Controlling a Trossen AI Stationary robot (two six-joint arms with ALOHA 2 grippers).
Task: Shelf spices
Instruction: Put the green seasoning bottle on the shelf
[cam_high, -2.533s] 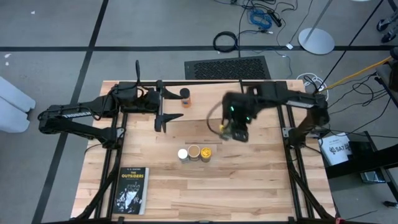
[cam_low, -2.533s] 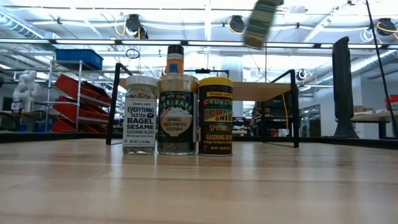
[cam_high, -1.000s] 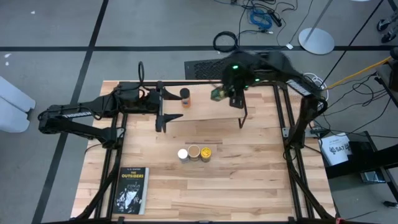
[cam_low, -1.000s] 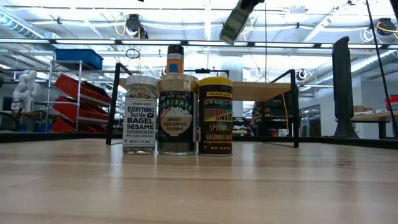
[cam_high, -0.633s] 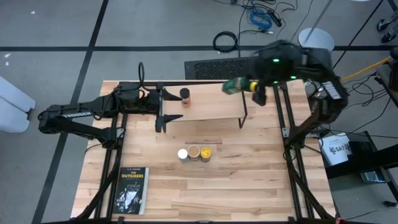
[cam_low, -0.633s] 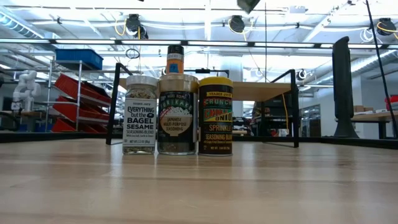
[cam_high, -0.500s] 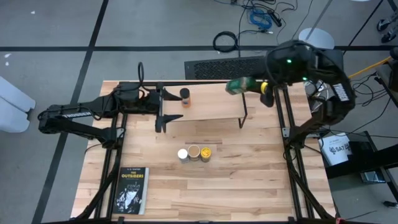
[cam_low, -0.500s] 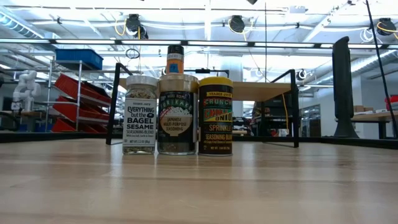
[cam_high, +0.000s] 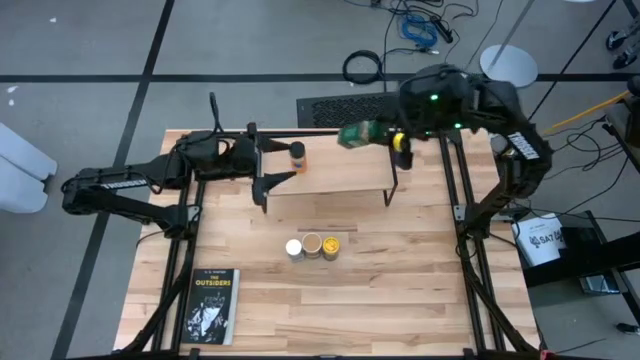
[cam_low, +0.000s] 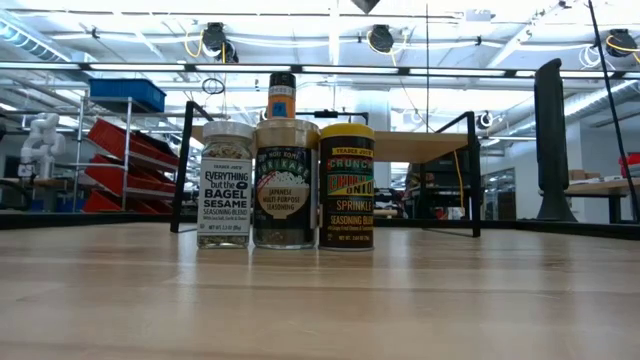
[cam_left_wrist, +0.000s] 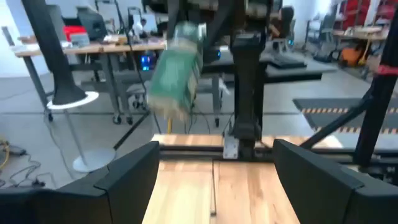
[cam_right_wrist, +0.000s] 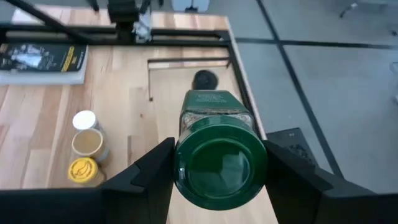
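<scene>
Green-lidded spice jar (cam_high: 358, 134) lies on its side in the air, clamped in the right end effector (cam_high: 385, 136), lid (cam_right_wrist: 221, 165) toward that arm's wrist and base toward the left arm. It hangs above the shelf (cam_high: 330, 176), near the plank's right end at the desk's (cam_high: 400, 280) far edge. Setting it down should mean tipping its long axis upright and lowering it. The orange jar (cam_high: 298, 155) stands toward the plank's left end. The left end effector (cam_high: 262, 165), fingers spread and empty, waits beside that end.
</scene>
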